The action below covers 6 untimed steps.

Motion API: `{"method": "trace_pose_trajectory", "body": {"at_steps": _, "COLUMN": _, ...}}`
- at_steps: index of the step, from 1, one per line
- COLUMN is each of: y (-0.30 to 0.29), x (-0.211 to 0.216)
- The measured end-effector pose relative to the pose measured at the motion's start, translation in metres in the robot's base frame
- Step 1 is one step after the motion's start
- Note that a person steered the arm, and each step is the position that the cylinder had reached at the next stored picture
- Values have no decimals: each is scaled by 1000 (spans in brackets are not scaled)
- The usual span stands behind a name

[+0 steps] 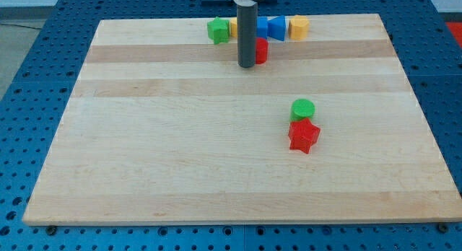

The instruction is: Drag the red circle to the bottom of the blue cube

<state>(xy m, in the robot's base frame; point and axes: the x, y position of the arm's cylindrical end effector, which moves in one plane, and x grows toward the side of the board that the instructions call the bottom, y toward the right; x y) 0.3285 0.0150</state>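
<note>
The red circle (261,50), half hidden behind the dark rod, lies flat near the view's top of the desk (180,135), just below and left of the blue cube (276,27).

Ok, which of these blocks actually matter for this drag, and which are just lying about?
In the job:
- small red circle block, partly hidden behind my tip, on the tip's right in the view
- blue cube block, just above it

Lying about:
- green star-like block
- yellow block
- green round block
- red star block
</note>
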Motion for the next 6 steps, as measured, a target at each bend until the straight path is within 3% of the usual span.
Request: {"method": "trace_pose_trajectory", "body": {"at_steps": 6, "y": 42, "x": -1}}
